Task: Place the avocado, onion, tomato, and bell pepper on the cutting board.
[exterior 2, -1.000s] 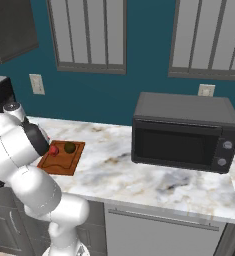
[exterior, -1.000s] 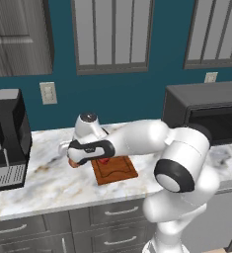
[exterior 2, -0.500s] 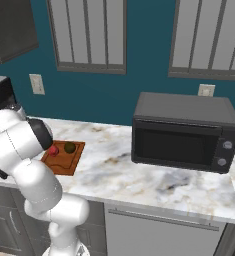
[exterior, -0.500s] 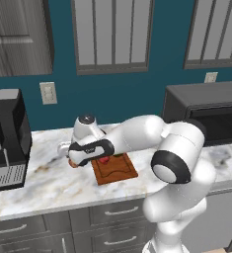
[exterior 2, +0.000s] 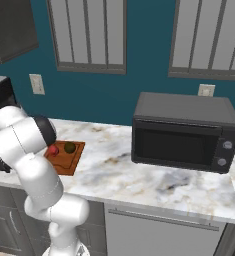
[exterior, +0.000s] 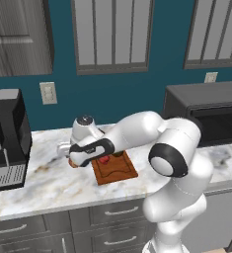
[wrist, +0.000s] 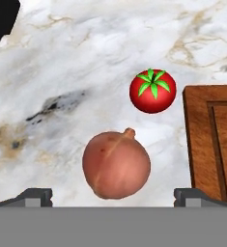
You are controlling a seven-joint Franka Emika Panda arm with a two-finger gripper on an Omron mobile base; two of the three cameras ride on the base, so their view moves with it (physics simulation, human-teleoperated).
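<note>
In the hand view the peach-pink onion (wrist: 116,165) lies on the marble counter directly between my open gripper (wrist: 115,198), whose fingertips (wrist: 35,197) stand wide to either side of it without touching it. The tomato (wrist: 152,91) sits just beyond the onion, also on the counter. The cutting board (wrist: 214,144) runs along the right. From the base views my gripper (exterior: 74,159) hangs at the left edge of the cutting board (exterior: 116,170). On the board rest the red bell pepper (exterior 2: 53,149) and the dark avocado (exterior 2: 69,147).
A black coffee machine (exterior: 4,141) stands at the counter's left end, close to my hand; its dark corner (wrist: 1,21) shows in the hand view. A microwave (exterior 2: 184,132) sits far to the right. Bare marble lies between board and microwave.
The arm's elbow has swung a little to the left. The hand has stayed at the board's left edge with its jaws open.
</note>
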